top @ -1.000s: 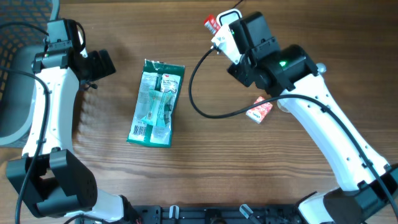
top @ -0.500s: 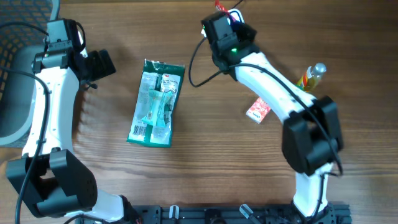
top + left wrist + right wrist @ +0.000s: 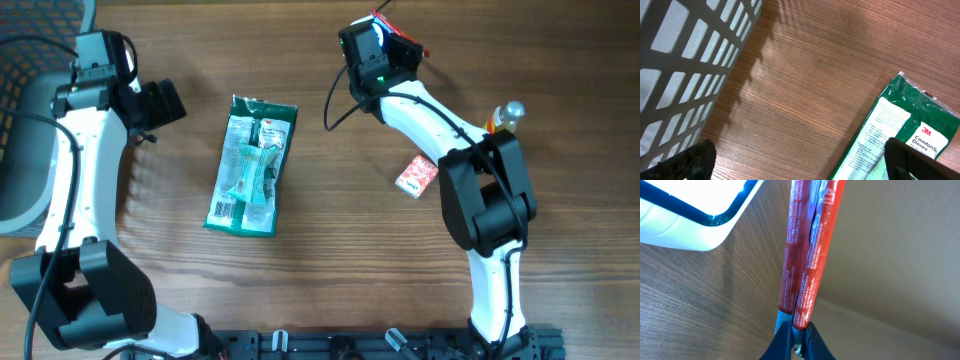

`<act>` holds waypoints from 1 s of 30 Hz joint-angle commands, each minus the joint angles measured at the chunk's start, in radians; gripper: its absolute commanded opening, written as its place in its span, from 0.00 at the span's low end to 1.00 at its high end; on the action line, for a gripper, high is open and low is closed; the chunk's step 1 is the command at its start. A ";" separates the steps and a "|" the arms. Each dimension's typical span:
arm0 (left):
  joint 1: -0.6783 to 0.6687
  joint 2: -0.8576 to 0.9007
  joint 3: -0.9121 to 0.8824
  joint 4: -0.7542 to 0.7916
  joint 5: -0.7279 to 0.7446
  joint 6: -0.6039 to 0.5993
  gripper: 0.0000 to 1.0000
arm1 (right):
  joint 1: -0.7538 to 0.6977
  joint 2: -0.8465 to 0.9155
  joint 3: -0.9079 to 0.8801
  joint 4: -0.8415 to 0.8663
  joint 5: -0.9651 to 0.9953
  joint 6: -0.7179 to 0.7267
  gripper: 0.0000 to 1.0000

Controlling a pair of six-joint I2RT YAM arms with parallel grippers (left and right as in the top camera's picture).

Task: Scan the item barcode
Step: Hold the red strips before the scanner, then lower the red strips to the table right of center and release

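My right gripper (image 3: 798,327) is shut on the lower edge of a flat red packet (image 3: 807,255), which stands edge-on and upright from the jaws. In the overhead view this gripper (image 3: 385,40) is at the table's far edge, with the red packet (image 3: 400,33) showing as a thin red strip. A white device with a dark rim (image 3: 685,210) glows just left of the packet. My left gripper (image 3: 165,103) hangs open at the left with nothing between its fingers (image 3: 692,160). No barcode is readable.
A green glove packet (image 3: 250,165) lies flat left of centre, with its corner by my left gripper (image 3: 900,130). A small red-and-white box (image 3: 417,176) and a bottle (image 3: 503,117) sit at the right. A grey slatted basket (image 3: 685,65) borders the left edge.
The right arm swung up to the far edge and turned its wrist, carrying the red packet slightly right. The left arm and the green packet have not moved.
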 commanded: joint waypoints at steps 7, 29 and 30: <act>0.003 -0.002 0.007 0.002 0.008 -0.002 1.00 | 0.010 0.026 0.013 -0.053 0.018 -0.057 0.04; 0.003 -0.002 0.007 0.002 0.008 -0.002 1.00 | 0.010 -0.357 0.013 -0.636 -0.668 0.628 0.04; 0.003 -0.002 0.007 0.002 0.008 -0.002 1.00 | 0.008 -0.375 0.013 -0.717 -0.747 0.688 0.04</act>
